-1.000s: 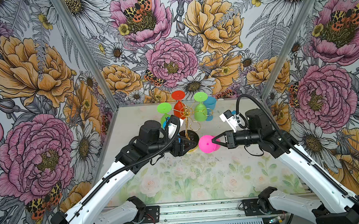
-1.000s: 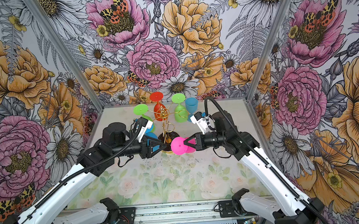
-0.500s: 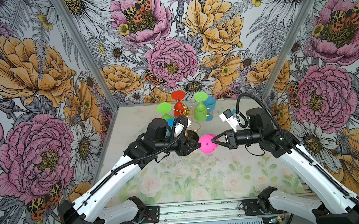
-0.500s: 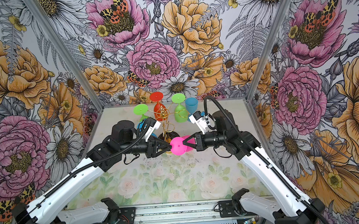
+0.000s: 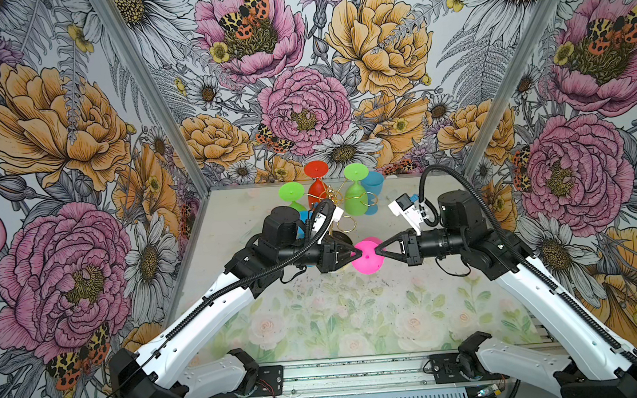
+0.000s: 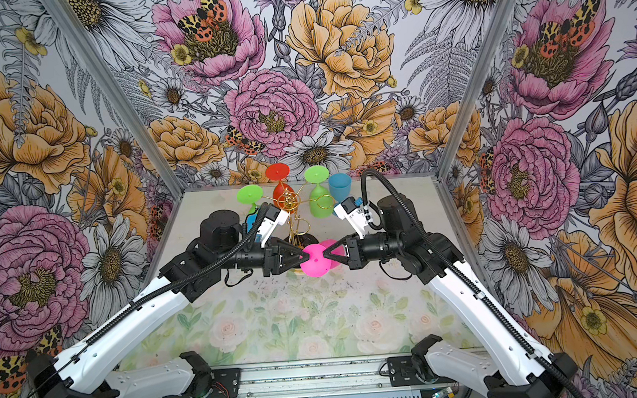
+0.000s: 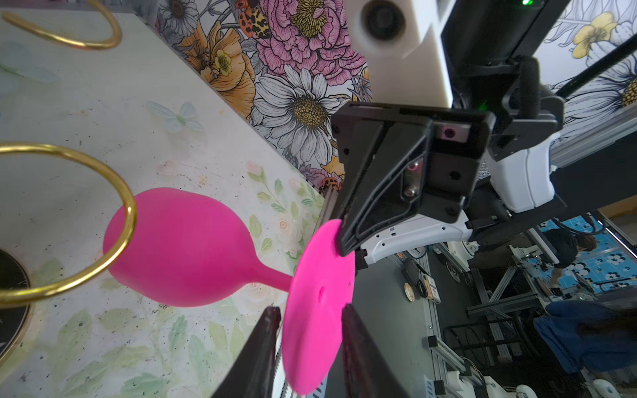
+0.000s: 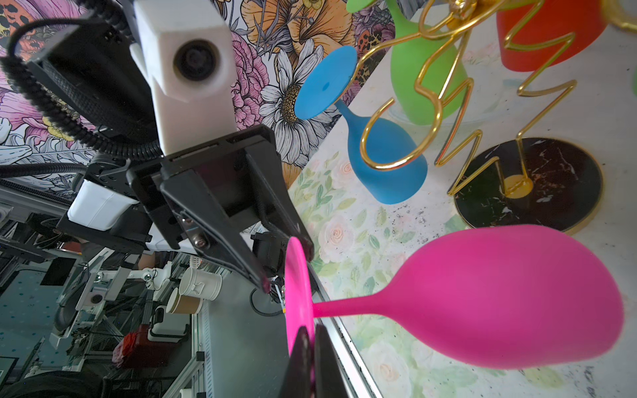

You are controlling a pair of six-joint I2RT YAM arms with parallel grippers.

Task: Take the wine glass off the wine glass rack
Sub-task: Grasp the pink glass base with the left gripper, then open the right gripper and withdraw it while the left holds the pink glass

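The wine glass is off the wine glass rack, just in front. Your right end effector clamps its foot rim. Your left end effector straddles the opposite rim, jaws ajar. Likely handover: seat left before releasing right.

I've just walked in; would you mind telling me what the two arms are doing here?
The right gripper is shut on the foot of the pink wine glass. It holds the glass foot-up in the air in front of the wine glass rack, clear of its loops. The left gripper has its jaws open around the opposite edge of the foot, not yet gripping. A red glass and a green glass are foot-up by the rack behind.
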